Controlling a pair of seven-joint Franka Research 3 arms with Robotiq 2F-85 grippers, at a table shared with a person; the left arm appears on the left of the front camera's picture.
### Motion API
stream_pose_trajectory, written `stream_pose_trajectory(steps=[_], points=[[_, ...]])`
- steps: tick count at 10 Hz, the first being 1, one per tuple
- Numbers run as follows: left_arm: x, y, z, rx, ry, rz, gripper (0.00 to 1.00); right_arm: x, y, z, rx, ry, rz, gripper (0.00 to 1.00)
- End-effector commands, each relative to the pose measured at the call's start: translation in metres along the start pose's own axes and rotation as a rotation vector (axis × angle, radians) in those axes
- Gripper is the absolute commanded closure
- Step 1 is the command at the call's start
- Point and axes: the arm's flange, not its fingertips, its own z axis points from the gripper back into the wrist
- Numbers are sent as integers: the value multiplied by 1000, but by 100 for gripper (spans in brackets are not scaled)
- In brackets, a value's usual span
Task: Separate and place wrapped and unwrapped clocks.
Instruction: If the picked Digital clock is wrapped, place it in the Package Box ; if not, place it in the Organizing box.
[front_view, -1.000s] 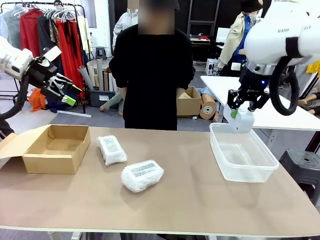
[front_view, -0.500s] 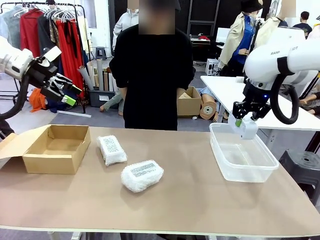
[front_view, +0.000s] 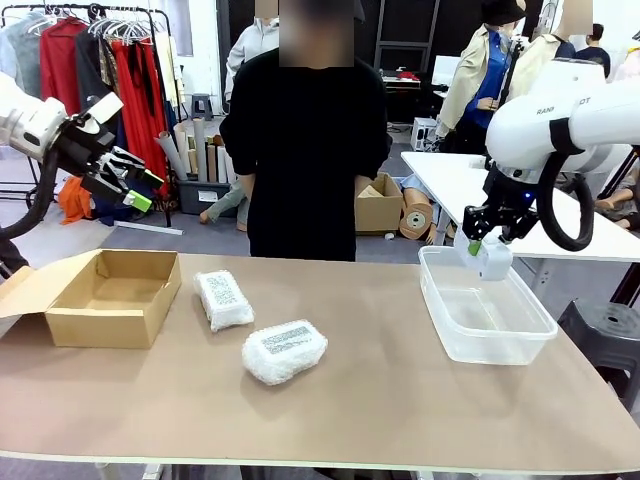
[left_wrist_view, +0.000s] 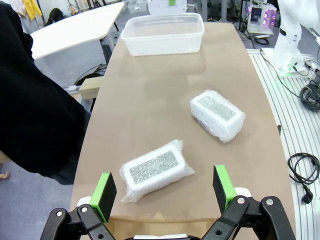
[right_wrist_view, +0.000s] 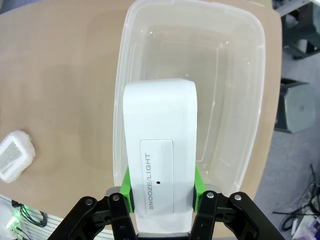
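My right gripper (front_view: 484, 243) (right_wrist_view: 161, 192) is shut on the bare white clock (front_view: 491, 257) (right_wrist_view: 160, 150), whose face reads SNOOZE/LIGHT. It hangs over the far end of the clear plastic tub (front_view: 530, 325) (right_wrist_view: 125, 90). Two bubble-wrapped clocks with grey display faces lie on the table: one (front_view: 223, 299) (left_wrist_view: 156, 168) beside the cardboard box, the other (front_view: 284, 351) (left_wrist_view: 217, 114) nearer the front edge. My left gripper (front_view: 135, 188) (left_wrist_view: 164, 187) is open, raised above the table's left end, with nothing between its green pads (left_wrist_view: 103, 192).
An open tan cardboard box (front_view: 70, 325) sits at the table's left end. A person in black (front_view: 303, 150) stands at the far side, hands behind the table edge. A clothes rack and another white table stand behind.
My right gripper has lowered with the bare clock over the tub's far end. The left arm and the bundles have not moved.
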Motion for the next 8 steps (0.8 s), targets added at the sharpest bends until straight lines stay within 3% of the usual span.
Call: stream_pose_trajectory(steps=[1,7,8], points=[[1,-2,2,0,4,-3,0,-1,-2,3,-1,-2,-2,100],[1,-2,2,0,4,-3,0,0,0,0,0,0,0,100],[1,-2,2,0,4,-3,0,3,-2,-20,-33,-16,-32,100]])
